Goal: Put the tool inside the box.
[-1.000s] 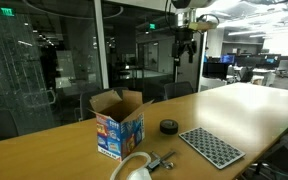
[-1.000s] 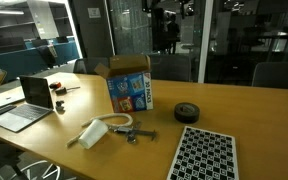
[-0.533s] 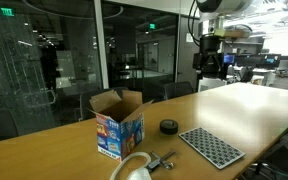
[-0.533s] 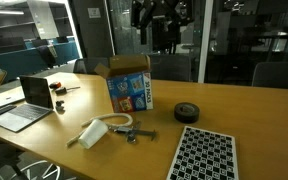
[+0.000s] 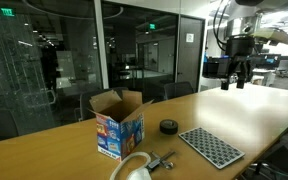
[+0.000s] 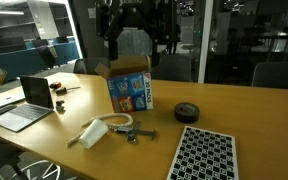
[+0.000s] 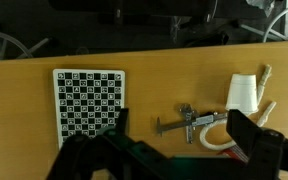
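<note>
The tool (image 7: 189, 124) is a small metal caliper lying flat on the wooden table; it shows in both exterior views (image 5: 162, 160) (image 6: 134, 132). The box (image 5: 119, 126) stands upright with its top flaps open and blue printed sides, also in an exterior view (image 6: 130, 88). It is mostly out of the wrist view, with only a corner showing at the lower edge. My gripper (image 7: 174, 150) is open and empty, high above the table, with the tool below and between its fingers in the wrist view. In an exterior view it hangs far above the table (image 5: 234, 72).
A black roll (image 5: 169, 126) (image 6: 187, 111) lies beside the box. A checkerboard plate (image 7: 89, 100) (image 5: 211, 146) (image 6: 204, 155) lies flat nearby. A white cup-like object (image 7: 246, 95) (image 6: 92, 133) with a loop of tube lies next to the tool. A laptop (image 6: 19, 105) sits at the table's end.
The arm has swung sideways high above the table, to the right in one exterior view and to the left in the other. Nothing on the table has moved.
</note>
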Tool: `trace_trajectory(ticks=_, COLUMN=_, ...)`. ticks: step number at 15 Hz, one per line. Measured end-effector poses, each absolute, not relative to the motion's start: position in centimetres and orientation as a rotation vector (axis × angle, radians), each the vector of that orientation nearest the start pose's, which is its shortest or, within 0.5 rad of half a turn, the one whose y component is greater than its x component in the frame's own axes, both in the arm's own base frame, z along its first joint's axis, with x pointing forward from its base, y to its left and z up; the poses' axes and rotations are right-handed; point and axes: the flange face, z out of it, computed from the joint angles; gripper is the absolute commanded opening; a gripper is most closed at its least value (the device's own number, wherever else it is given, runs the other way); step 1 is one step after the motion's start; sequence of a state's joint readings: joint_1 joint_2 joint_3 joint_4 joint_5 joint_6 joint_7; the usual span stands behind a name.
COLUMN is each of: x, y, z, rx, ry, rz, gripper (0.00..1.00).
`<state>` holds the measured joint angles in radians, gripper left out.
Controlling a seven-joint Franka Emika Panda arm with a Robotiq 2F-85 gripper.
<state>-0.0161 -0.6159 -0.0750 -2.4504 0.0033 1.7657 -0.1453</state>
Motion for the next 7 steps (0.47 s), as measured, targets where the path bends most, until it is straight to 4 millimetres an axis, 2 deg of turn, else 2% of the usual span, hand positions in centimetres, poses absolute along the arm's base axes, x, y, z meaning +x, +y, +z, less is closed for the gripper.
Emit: trace_trajectory(ticks=7, x=36.34, y=-3.49, z=49.55, rx=-3.082, ry=-0.105, rz=0.140, gripper=1.00)
